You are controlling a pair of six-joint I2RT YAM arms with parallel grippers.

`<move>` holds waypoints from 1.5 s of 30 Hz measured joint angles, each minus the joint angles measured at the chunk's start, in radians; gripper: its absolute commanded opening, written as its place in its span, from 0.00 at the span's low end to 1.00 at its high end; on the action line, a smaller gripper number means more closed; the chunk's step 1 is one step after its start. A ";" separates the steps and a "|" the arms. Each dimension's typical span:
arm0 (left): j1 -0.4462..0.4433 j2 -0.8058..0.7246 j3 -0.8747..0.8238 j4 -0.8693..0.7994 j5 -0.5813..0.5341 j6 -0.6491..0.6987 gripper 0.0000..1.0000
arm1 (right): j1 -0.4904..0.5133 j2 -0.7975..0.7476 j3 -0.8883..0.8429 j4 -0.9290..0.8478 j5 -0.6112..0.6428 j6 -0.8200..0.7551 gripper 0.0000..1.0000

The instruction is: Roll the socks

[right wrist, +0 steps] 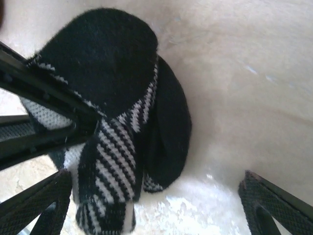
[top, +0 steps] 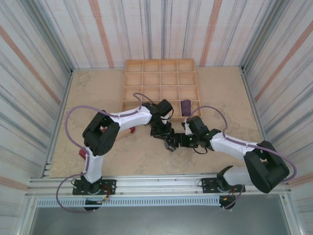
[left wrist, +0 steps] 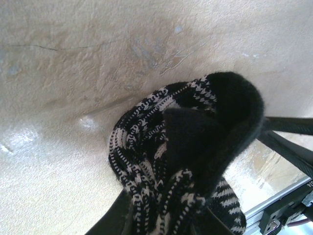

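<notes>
Left wrist view: left fingers (left wrist: 110,223) nearly closed, pinching black-and-white striped sock (left wrist: 186,161), bunched into half-roll at centre of desk (top: 98,83), long axis along fingers, black end outward. Right fingers (right wrist: 274,205) spread wide either side, gripping nothing. Farther back, purple sock (top: 186,106) in tray (top: 160,60).

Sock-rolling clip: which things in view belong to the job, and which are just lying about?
Job: black-and-white sock, gripped by the left gripper; right gripper, open beside it; purple sock.
Lying about: wooden tray holding the purple sock; table.
</notes>
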 measured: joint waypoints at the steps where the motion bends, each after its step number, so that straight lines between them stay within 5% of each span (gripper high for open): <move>1: 0.001 0.000 0.000 0.000 0.001 0.002 0.16 | -0.003 0.013 0.000 0.022 -0.009 -0.006 0.87; 9: 0.006 0.004 0.000 0.000 0.013 0.007 0.17 | -0.018 0.078 0.000 0.105 -0.089 -0.030 0.64; 15: 0.009 0.006 0.000 0.004 0.020 0.003 0.24 | -0.006 0.083 -0.018 0.159 -0.114 -0.016 0.30; 24: 0.027 0.005 -0.031 0.019 0.037 -0.034 0.64 | -0.016 0.068 -0.066 0.228 -0.130 0.023 0.01; 35: 0.056 -0.122 -0.168 0.122 0.043 -0.070 0.81 | -0.050 0.002 -0.096 0.225 -0.155 0.043 0.00; 45: 0.157 -0.245 -0.278 0.247 0.074 -0.111 0.80 | -0.069 -0.028 -0.093 0.168 -0.159 0.052 0.00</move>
